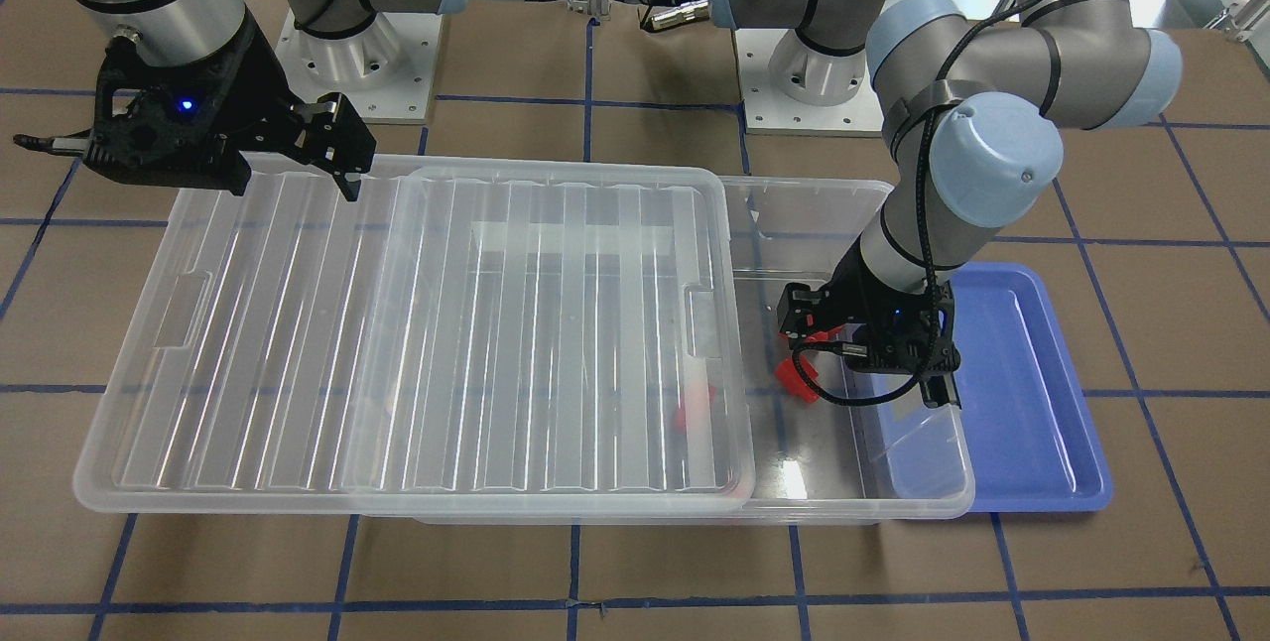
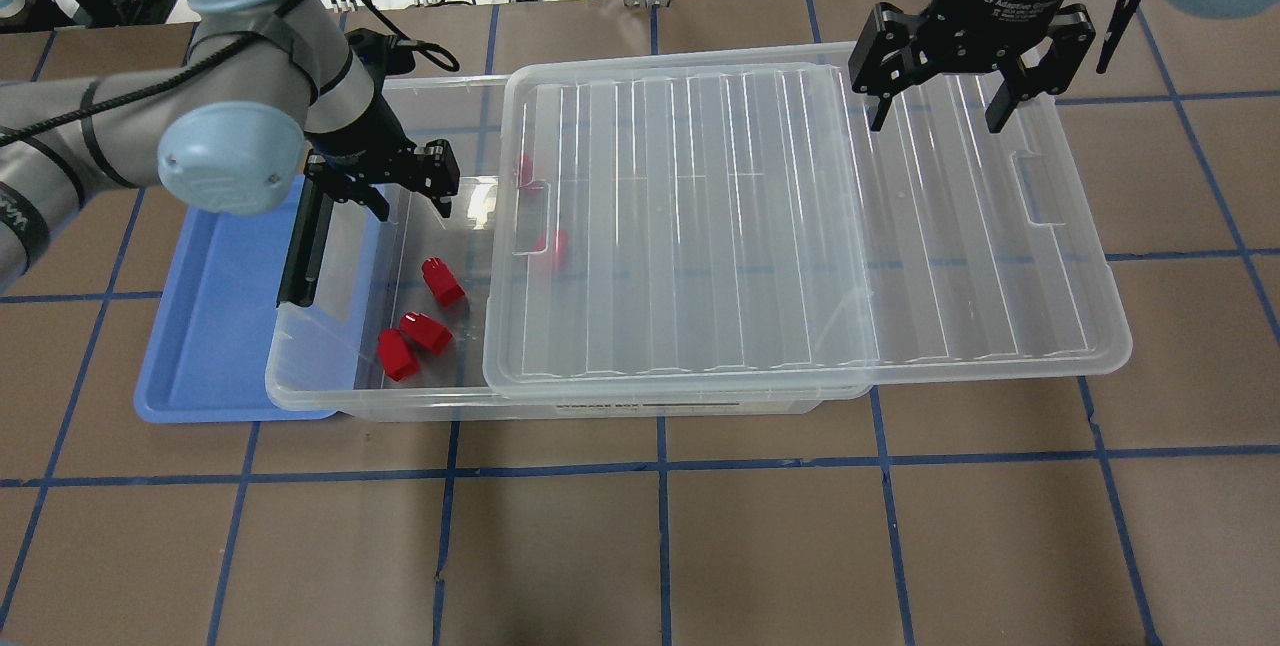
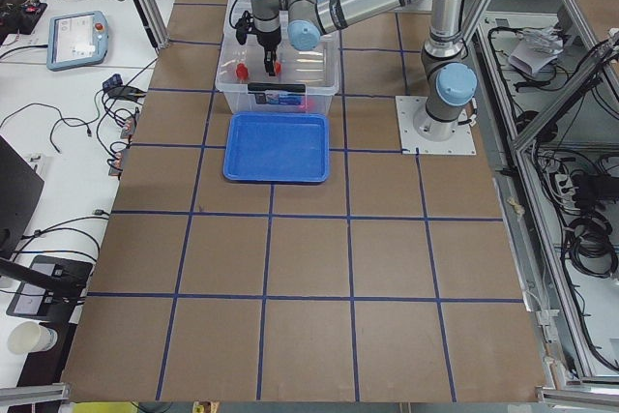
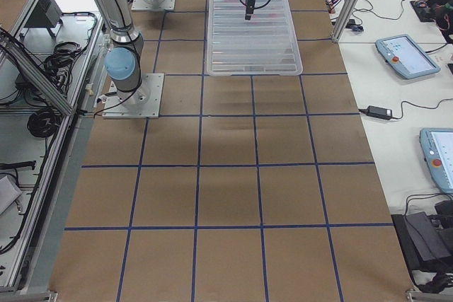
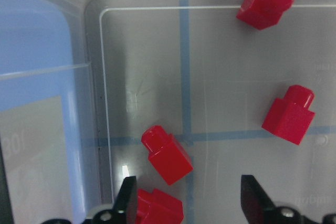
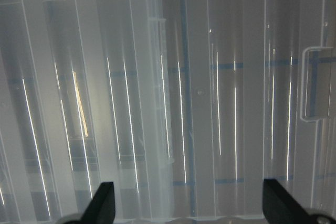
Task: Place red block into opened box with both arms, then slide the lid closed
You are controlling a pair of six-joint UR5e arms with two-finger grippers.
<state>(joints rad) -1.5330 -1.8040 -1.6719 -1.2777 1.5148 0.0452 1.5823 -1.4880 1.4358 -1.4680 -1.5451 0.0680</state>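
The clear box lies lengthwise, with its lid slid toward my right so that only the left end is uncovered. Several red blocks lie loose on the box floor. One red block sits in the uncovered end and two more lie beside it. Others show dimly under the lid. My left gripper hangs open inside the uncovered end, above the blocks, holding nothing. My right gripper stands open just over the lid's far right part, empty.
A shallow blue tray lies against the box's left end, beside the black bar handle. Both arm bases stand behind the box. The lid's right end overhangs the brown table.
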